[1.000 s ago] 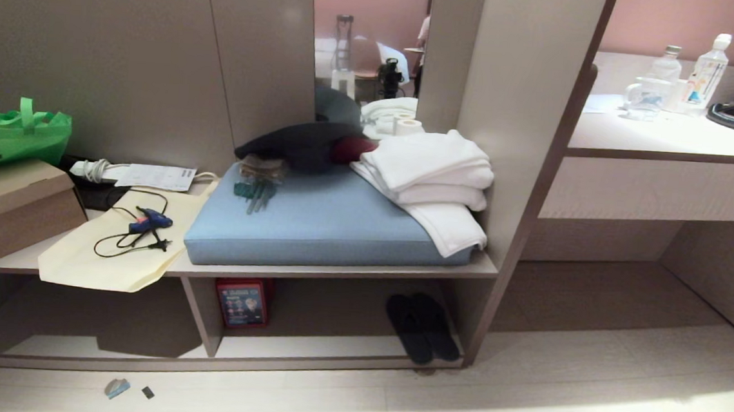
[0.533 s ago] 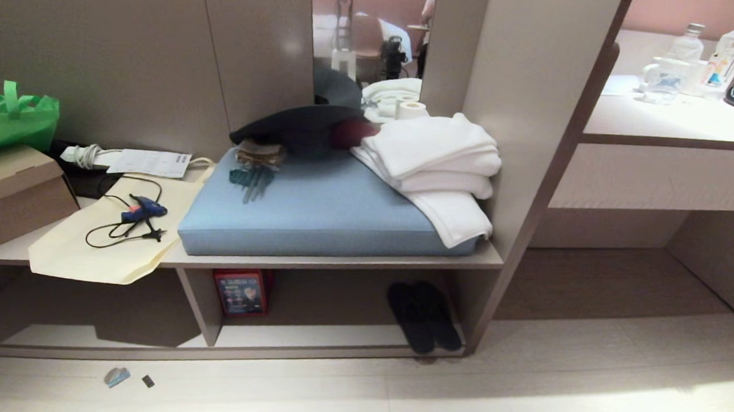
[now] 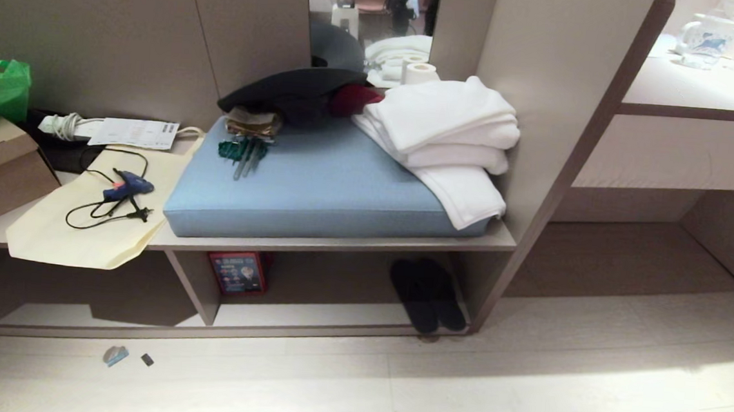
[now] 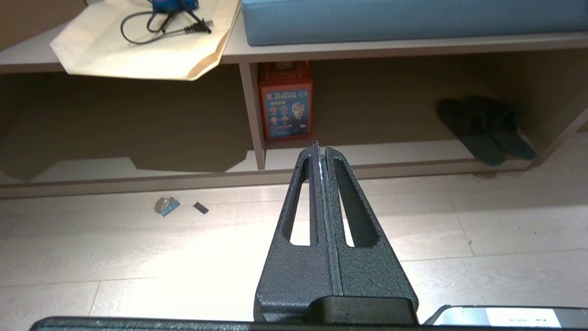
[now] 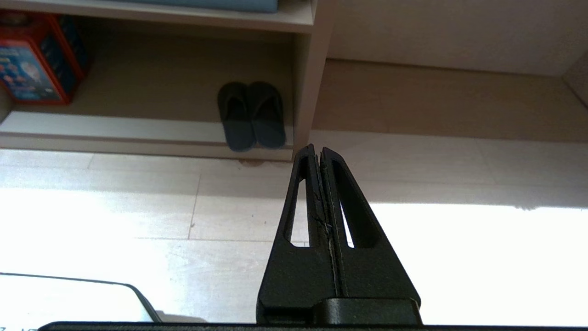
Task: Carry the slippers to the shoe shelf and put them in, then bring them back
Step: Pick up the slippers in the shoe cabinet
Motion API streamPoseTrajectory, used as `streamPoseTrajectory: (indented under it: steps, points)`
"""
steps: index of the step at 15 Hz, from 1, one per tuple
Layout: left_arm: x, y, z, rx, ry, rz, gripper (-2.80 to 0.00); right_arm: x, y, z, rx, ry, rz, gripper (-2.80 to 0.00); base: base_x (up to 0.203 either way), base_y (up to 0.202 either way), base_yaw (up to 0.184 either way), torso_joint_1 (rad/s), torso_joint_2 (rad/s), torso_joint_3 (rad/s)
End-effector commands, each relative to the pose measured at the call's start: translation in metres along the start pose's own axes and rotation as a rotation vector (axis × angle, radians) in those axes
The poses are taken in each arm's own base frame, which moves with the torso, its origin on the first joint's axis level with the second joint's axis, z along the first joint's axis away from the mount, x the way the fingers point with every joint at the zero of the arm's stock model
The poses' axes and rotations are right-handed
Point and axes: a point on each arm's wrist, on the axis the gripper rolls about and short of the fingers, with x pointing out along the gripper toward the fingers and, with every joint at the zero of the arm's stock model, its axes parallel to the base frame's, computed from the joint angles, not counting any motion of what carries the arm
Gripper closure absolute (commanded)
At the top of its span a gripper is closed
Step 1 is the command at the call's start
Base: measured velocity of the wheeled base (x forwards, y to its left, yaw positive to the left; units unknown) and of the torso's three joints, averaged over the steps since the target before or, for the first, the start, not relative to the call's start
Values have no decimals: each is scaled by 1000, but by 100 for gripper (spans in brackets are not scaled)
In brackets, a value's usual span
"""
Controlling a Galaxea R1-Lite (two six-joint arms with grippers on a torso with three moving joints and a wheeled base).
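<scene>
In the head view, the slippers (image 3: pixel 428 295) lie side by side on the pale bottom board of the shoe shelf (image 3: pixel 308 315), at the right end of its right-hand compartment, close against the side wall, heels toward the floor. In the same compartment, at about nine o'clock from the slippers and just right of the vertical divider (image 3: pixel 192 279), stands a red box (image 3: pixel 238 272). The compartment left of the divider holds nothing that can be made out. On the board above the cubby rests a blue cushion (image 3: pixel 316 186) carrying folded white towels (image 3: pixel 449 137) at its two o'clock corner and a dark bundle of clothing (image 3: pixel 290 97) at twelve; to its nine o'clock lies a cream bag (image 3: pixel 91 229) with a blue glue gun (image 3: pixel 124 186) on it. Neither arm shows here. In the left wrist view, the left gripper (image 4: pixel 320 149) hangs above the pale floor, its fingers pressed together and holding nothing, with the red box straight ahead at twelve o'clock and the slippers at two o'clock. In the right wrist view, the right gripper (image 5: pixel 318 149) also has its fingers closed on nothing above the floor, and the slippers sit inside the shelf at eleven o'clock from its tips, apart from them.
</scene>
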Motion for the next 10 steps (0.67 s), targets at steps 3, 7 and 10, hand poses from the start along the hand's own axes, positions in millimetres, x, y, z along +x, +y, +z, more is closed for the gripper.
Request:
streamPoseTrajectory:
  steps: [3, 7, 10]
  points:
    - [1, 0, -2, -1, 8, 0, 0, 0, 0, 0, -3, 1, 2, 0, 0, 0, 0, 3, 1, -191]
    - [1, 0, -2, -1, 8, 0, 0, 0, 0, 0, -3, 1, 2, 0, 0, 0, 0, 7, 1, -200]
    - [1, 0, -2, -1, 8, 0, 0, 0, 0, 0, -3, 1, 2, 0, 0, 0, 0, 1, 2, -192]
